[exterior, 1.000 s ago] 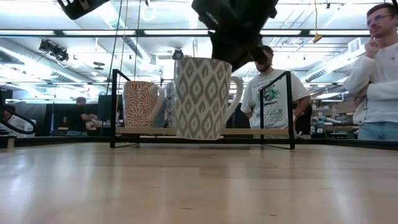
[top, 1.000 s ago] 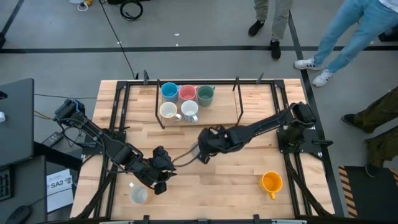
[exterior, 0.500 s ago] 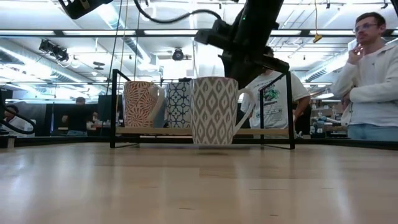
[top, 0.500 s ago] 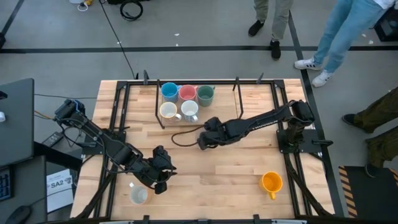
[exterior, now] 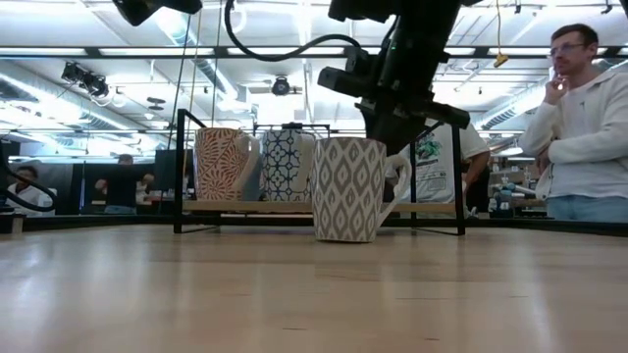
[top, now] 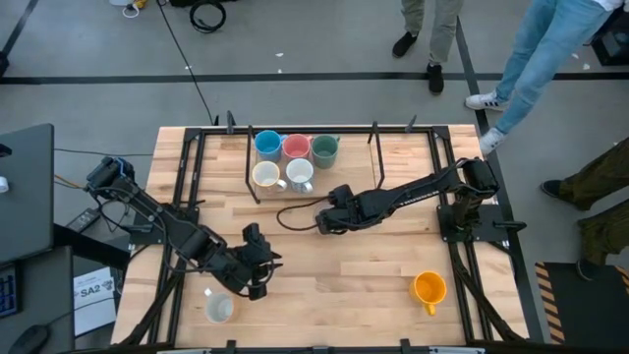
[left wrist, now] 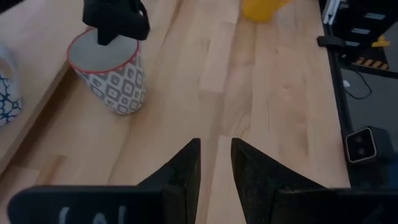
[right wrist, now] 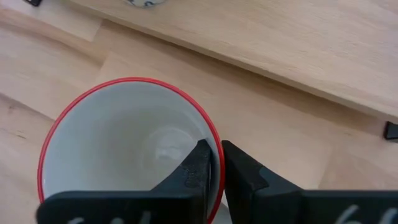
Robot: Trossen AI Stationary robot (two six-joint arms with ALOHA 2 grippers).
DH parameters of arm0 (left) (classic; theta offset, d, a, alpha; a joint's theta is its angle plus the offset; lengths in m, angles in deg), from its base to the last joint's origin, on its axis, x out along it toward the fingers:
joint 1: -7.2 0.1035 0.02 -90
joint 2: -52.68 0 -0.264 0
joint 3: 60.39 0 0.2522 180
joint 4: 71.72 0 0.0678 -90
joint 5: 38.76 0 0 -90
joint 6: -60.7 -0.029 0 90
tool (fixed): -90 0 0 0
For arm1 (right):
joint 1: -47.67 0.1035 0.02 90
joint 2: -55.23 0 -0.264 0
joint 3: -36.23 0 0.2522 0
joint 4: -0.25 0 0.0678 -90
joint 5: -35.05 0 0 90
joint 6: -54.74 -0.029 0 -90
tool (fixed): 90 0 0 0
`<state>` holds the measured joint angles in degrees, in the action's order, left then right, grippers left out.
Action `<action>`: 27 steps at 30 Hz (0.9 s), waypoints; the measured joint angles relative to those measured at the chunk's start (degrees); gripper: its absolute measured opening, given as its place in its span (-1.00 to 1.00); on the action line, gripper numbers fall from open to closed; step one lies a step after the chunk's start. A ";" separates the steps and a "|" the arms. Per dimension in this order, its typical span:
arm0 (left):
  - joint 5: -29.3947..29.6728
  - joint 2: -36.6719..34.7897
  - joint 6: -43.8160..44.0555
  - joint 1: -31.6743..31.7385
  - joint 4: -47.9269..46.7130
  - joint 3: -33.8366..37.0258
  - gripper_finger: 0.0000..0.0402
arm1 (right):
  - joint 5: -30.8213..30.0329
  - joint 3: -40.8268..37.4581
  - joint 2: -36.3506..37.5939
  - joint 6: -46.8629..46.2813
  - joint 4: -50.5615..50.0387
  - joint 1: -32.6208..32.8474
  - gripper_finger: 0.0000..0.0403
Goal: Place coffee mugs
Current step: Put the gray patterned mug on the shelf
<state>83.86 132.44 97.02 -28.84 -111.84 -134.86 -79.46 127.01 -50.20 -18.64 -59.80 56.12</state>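
A grey-and-white patterned coffee mug (exterior: 348,191) with a red rim (right wrist: 124,84) stands upright on the table, just in front of a low wooden rack (top: 346,175). My right gripper (right wrist: 213,147) is shut on it from above. On the rack stand a blue (top: 267,145), a pink (top: 296,147), a dark green (top: 324,149) and two white mugs (top: 265,176). An orange mug (top: 429,288) sits near the right front, and a pale mug (top: 218,308) near the left front. My left gripper (left wrist: 216,142) hovers by the pale mug, open a little, with nothing between its fingers. My right gripper holds the patterned mug by its red rim (right wrist: 210,127). One finger (right wrist: 196,169) is inside the cup and the other (right wrist: 241,177) is outside the wall. The fingers come from above, slanting down. The mug stands upright with its base on the table.
The rack's black metal frame (exterior: 459,167) rises beside the held mug. Bare wooden table lies between the rack and the near edge. People stand beyond the table's far and right sides (exterior: 587,118).
My right gripper has carried the patterned mug toward the far edge and the rack and lowered it, rolling its wrist. The mug was lifted clear and now stands on the table. My left gripper has turned slightly in place.
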 joint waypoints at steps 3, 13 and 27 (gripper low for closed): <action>0.40 0.00 -0.13 -0.01 -0.01 0.00 -0.52 | 0.16 -0.10 -0.02 2.09 1.17 0.00 -0.77; 0.39 0.01 -0.11 -0.01 -0.01 0.00 -0.52 | 3.01 -0.31 -0.37 2.84 5.25 -0.07 -0.59; 0.37 0.01 -0.07 -0.01 -0.01 0.00 -0.52 | 6.03 -0.31 -0.37 2.51 5.50 -1.51 -0.24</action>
<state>84.23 132.45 96.95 -28.86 -111.85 -134.86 -73.43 126.70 -50.57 -16.13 -54.30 54.61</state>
